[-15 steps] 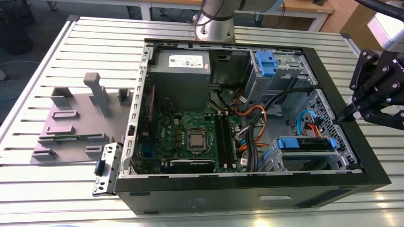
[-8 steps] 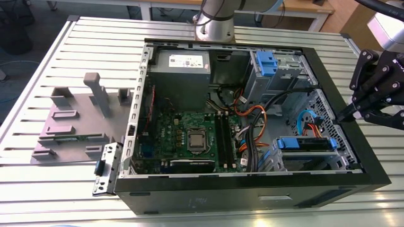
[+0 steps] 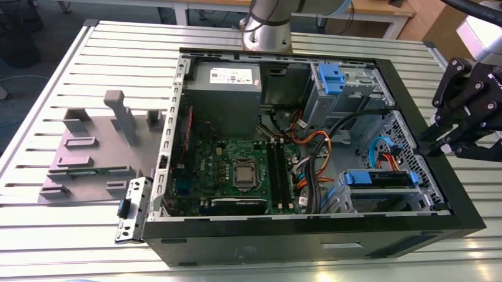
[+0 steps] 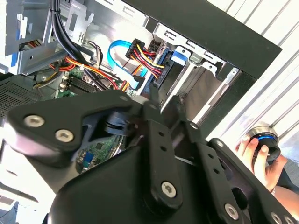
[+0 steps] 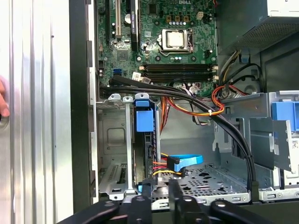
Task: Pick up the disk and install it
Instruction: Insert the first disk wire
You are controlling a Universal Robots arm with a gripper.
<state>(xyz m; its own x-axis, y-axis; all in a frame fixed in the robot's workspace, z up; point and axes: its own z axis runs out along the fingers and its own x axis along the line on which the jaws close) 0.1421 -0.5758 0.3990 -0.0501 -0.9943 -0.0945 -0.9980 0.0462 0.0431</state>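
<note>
Exterior view: disk (image 3: 380, 178) sits slotted in the drive cage of the computer case (image 3: 314, 228). The gripper (image 3: 429, 148) hovers near it at the case wall, fingers slightly parted and empty. Print on the power supply label (image 3: 227, 74) is unreadable.

A silver table of ribbed, slotted aluminium (image 3: 47, 76) spans most of the exterior view, and its near edge glares under bright light. Beyond its far edge lies a grey-blue floor (image 3: 59, 26). A light wooden desk on white legs (image 3: 368, 12) stands there, toward the exterior view's right.
</note>
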